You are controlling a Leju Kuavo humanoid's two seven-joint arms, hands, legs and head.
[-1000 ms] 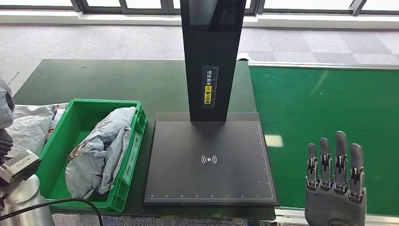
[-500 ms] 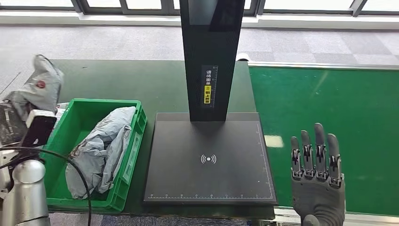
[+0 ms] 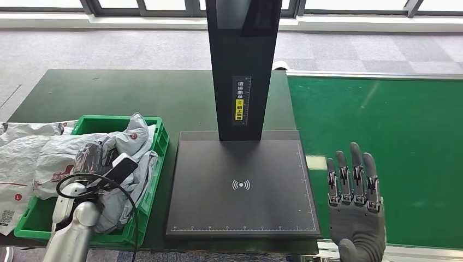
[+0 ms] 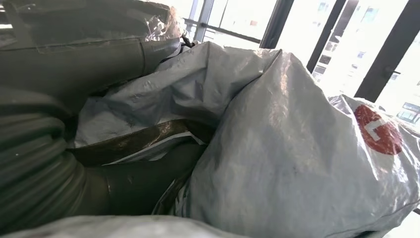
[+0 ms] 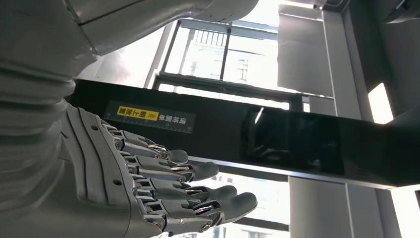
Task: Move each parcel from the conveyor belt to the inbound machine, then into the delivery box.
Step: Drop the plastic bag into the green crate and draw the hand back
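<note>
My left hand grips a grey-white parcel with a red logo, holding it low over the green delivery box. The left wrist view shows the crumpled parcel pressed against the hand. Under it in the box lies another grey parcel. My right hand stands open, fingers straight up, over the near edge of the green conveyor belt. The right hand holds nothing. The inbound machine's black platform is bare.
The machine's tall black column rises behind the platform. More white parcels lie beside and over the box's left side. A black cable loops at my left wrist. Dark green tabletop stretches behind the box.
My left arm swung the parcel from high at the far left down and right over the box. My right hand drifted slightly left, still open.
</note>
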